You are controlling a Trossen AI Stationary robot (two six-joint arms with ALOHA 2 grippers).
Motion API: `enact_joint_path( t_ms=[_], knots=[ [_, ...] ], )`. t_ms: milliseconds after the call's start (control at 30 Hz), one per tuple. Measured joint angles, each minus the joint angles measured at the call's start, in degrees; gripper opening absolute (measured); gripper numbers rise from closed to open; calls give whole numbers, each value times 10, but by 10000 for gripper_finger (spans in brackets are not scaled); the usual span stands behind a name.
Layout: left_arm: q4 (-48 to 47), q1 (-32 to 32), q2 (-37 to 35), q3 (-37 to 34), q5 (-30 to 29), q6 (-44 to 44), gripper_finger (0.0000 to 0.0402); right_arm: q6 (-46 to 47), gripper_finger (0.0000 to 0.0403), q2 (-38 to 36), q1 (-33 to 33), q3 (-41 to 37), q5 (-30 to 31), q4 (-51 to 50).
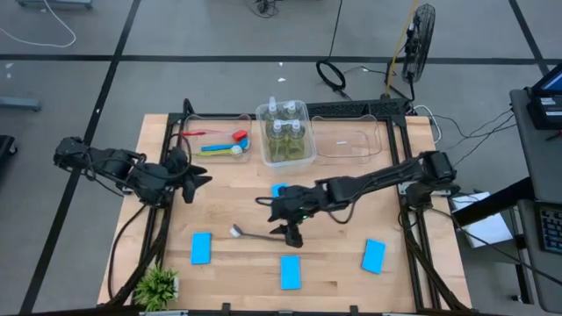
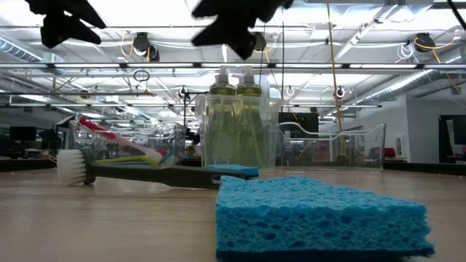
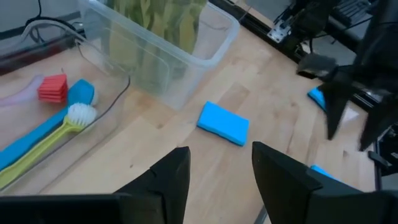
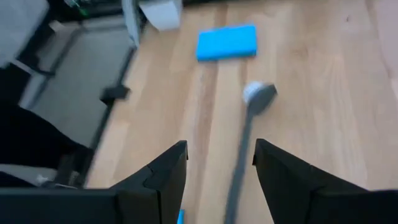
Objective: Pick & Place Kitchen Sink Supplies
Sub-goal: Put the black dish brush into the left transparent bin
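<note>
Grey brush point(image 1: 255, 234) lies flat on the table point(image 1: 334, 263), white bristle head toward the left arm's side, handle running under the right gripper point(image 1: 291, 233). Right gripper hovers over the handle end, jaws part open with the handle between them in the right wrist view point(image 4: 239, 155), not touching it (low view shows both grippers up off the table). Left gripper point(image 1: 195, 179) sits near the left bin point(image 1: 189, 132), jaws open, holding nothing.

Red brush point(image 1: 224, 135), blue brush point(image 1: 219, 147) and yellow-green brush point(image 1: 230, 152) are inside the left bin. Bottles point(image 1: 284, 132) stand upright in the middle bin point(image 1: 261, 140). Right bin point(image 1: 347, 140) holds nothing I can make out.

Sponges: one point(image 1: 279, 190) just beside the right gripper's arm, near the middle bin; three more near the front edge: point(image 1: 201, 247), point(image 1: 291, 271), point(image 1: 373, 255), well apart from each other. Plant point(image 1: 156, 285) at the front left corner.
</note>
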Motion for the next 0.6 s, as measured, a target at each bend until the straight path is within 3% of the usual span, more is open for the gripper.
enact_joint_path(
  t_ms=[600],
  knots=[
    [0, 0, -6, 0, 10, 45, 175, 81, 178, 124, -4, 39, -14, 8]
  ],
)
